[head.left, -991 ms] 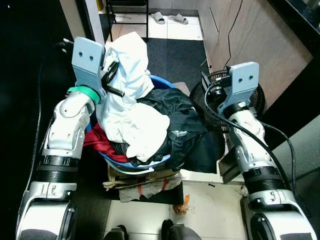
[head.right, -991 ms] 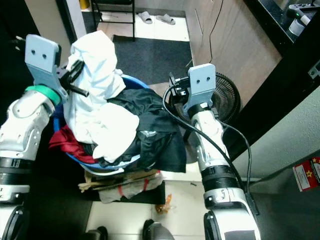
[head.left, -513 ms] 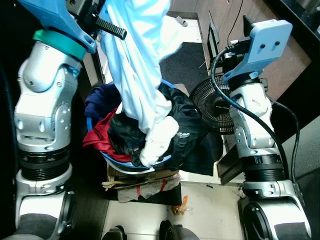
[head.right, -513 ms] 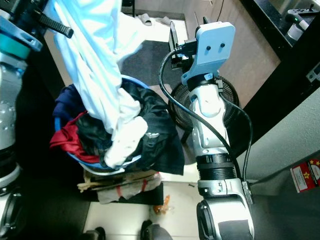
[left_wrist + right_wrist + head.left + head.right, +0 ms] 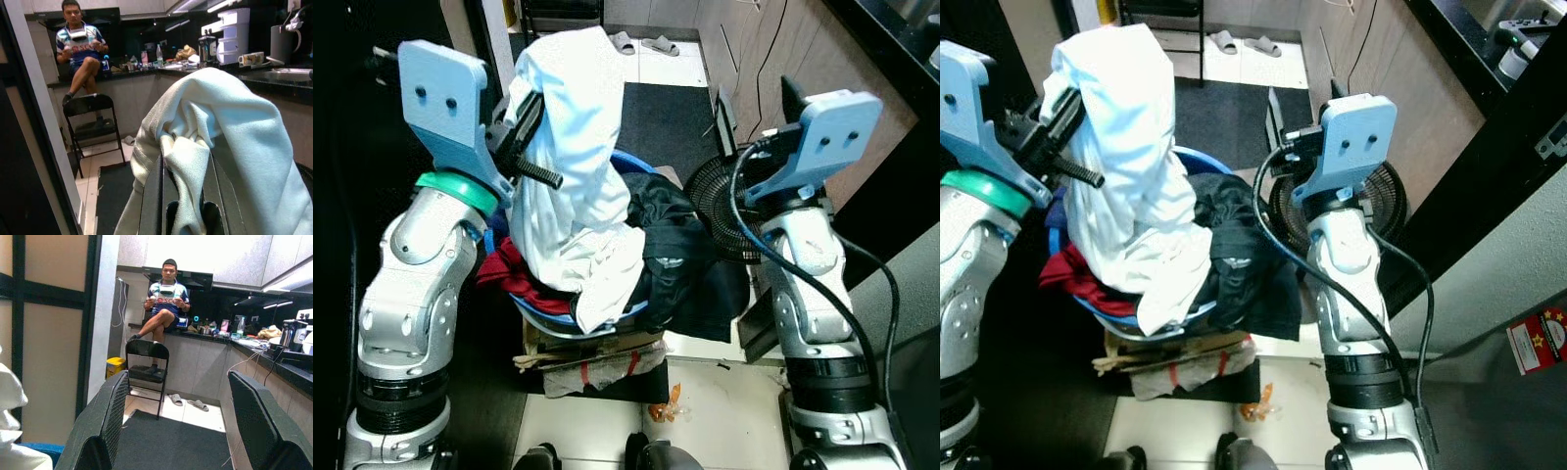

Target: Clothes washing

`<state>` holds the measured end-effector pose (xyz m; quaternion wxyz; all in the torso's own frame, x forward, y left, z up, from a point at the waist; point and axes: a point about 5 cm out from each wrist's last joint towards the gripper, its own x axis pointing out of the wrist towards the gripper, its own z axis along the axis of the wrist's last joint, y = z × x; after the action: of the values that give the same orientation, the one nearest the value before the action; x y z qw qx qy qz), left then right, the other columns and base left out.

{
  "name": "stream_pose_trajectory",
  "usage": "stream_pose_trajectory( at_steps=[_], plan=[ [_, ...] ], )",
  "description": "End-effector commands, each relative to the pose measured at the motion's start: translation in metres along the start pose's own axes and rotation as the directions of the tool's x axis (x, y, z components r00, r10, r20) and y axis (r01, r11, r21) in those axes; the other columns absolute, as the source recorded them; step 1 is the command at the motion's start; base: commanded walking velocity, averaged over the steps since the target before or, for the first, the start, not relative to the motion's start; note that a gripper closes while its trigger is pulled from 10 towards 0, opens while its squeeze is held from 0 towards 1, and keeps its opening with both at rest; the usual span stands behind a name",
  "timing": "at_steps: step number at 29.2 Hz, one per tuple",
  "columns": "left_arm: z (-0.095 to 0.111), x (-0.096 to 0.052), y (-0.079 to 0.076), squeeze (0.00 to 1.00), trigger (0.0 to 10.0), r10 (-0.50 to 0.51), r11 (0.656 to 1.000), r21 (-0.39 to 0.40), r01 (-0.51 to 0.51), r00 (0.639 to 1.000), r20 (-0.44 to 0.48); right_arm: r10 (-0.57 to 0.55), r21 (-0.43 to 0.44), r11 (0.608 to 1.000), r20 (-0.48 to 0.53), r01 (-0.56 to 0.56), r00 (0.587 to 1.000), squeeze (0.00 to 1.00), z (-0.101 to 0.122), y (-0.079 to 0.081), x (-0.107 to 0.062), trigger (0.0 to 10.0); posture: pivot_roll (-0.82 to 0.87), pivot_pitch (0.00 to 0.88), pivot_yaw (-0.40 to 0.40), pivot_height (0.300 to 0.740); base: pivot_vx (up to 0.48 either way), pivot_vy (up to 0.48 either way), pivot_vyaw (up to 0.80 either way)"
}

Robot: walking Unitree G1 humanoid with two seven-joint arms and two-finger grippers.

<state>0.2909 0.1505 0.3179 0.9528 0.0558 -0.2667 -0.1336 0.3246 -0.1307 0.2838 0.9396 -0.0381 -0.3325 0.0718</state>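
Where the tiled floor (image 5: 724, 401) meets your robot's feet, you have a stack of flattened cardboard (image 5: 592, 352) with a blue laundry basket (image 5: 548, 315) resting on it, heaped with clothes: a red garment (image 5: 504, 269) spills over the basket's left side, and a black garment (image 5: 671, 259) drapes over the right rim and hangs down past it. Your left gripper (image 5: 183, 166) is raised above the left of the basket, its two black fingers pressed together on a fold of the white garment (image 5: 573, 186); in the left wrist view you can see the cloth bunched between the fingers (image 5: 151, 191) and ballooning over them. From that pinch the white garment hangs down in a long drape, its lower end lying on the pile and reaching the basket's front rim. Your right gripper (image 5: 176, 421) is held up to the right of the basket, above a black floor fan (image 5: 724, 201), with its fingers spread wide and nothing between them. Beyond the basket a dark mat (image 5: 661, 113) covers the floor, with a pair of slippers (image 5: 641, 42) on pale tiles past it. Farther back, a black folding chair (image 5: 144, 362) stands before a counter (image 5: 205, 340), and a person (image 5: 164, 308) sits up on that counter with legs crossed, holding a device in both hands.
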Motion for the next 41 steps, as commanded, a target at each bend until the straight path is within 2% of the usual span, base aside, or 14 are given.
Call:
stream_pose_trajectory(
  at_steps=[1, 8, 14, 23, 41],
  plan=[
    [0.007, 0.003, 0.002, 0.0, 10.0, 0.008, 1.0, 0.006, -0.009, 1.0, 0.029, -0.013, 0.004, 1.0, 0.011, 0.013, 1.0, 0.0, 0.004, 0.0, 0.003, 10.0, 0.04, 0.076, -0.007, 0.74, 0.0, 0.0, 0.0],
    [0.002, 0.002, 0.004, 0.0, 10.0, 0.033, 0.999, 0.021, -0.033, 0.999, 0.002, -0.008, 0.017, 1.0, 0.008, 0.008, 1.0, 0.0, 0.005, 0.006, 0.004, 10.0, 0.04, 0.077, -0.009, 0.74, 0.0, 0.0, 0.0],
    [-0.005, 0.001, 0.009, 0.0, 10.0, 0.086, 0.996, -0.028, -0.087, 0.996, -0.033, -0.002, 0.021, 1.0, -0.016, 0.002, 1.0, 0.0, 0.002, 0.008, 0.0, 10.0, 0.03, 0.078, -0.01, 0.74, 0.0, 0.0, 0.0],
    [-0.006, 0.003, 0.008, 0.0, 10.0, 0.093, 0.995, -0.022, -0.094, 0.995, -0.033, 0.007, 0.016, 1.0, -0.026, -0.006, 1.0, 0.0, -0.001, 0.009, 0.001, 10.0, 0.03, 0.08, -0.012, 0.74, 0.0, 0.0, 0.0],
    [-0.006, 0.003, 0.008, 0.0, 10.0, 0.1, 0.995, -0.018, -0.1, 0.994, -0.034, 0.008, 0.014, 1.0, -0.034, -0.008, 0.999, 0.0, -0.002, 0.009, 0.001, 10.0, 0.04, 0.082, -0.013, 0.74, -0.33, 0.0, 0.0]
  ],
)
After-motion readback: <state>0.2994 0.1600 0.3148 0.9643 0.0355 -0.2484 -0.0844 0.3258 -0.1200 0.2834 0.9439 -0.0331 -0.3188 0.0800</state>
